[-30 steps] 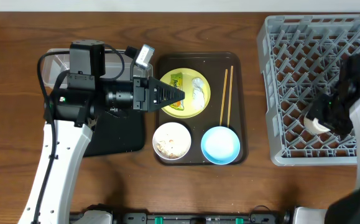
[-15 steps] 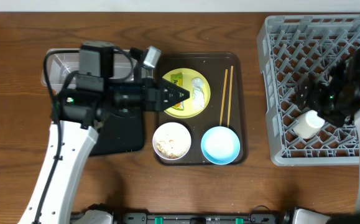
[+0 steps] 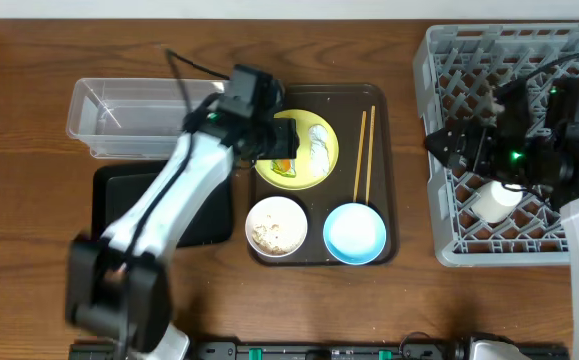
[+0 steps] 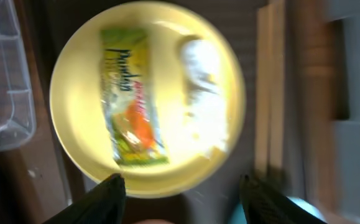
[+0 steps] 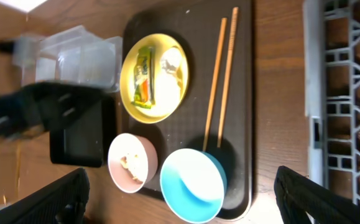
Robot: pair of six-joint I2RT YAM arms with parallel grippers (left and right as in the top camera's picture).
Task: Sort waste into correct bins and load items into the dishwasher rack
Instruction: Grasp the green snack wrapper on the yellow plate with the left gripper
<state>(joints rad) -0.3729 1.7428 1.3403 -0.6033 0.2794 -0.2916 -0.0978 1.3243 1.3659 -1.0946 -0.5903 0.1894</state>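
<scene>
The yellow plate (image 3: 309, 176) on the brown serving tray carries the green wrapper (image 3: 284, 165) and the white tissue (image 3: 319, 145). My left gripper (image 3: 272, 145) hovers over the plate, open and empty. The left wrist view shows the plate (image 4: 74, 93), wrapper (image 4: 130, 96) and tissue (image 4: 204, 87) beyond the open fingers (image 4: 183, 190). The white bowl (image 3: 276, 225) holds rice scraps. The blue bowl (image 3: 354, 232) and chopsticks (image 3: 365, 155) lie on the tray. The white cup (image 3: 494, 203) lies in the grey rack (image 3: 469, 60). My right gripper (image 3: 456, 147) is open above the rack's left side.
The clear tub (image 3: 129, 110) stands at the back left, with the black tray (image 3: 114, 195) in front of it. The brown serving tray (image 3: 389, 200) sits between them and the rack. The right wrist view shows the plate (image 5: 161, 93), both bowls and the chopsticks (image 5: 220, 81).
My left gripper has swung in and turned down over the yellow plate. My right gripper has let go of the white cup in the rack and drawn back to the left.
</scene>
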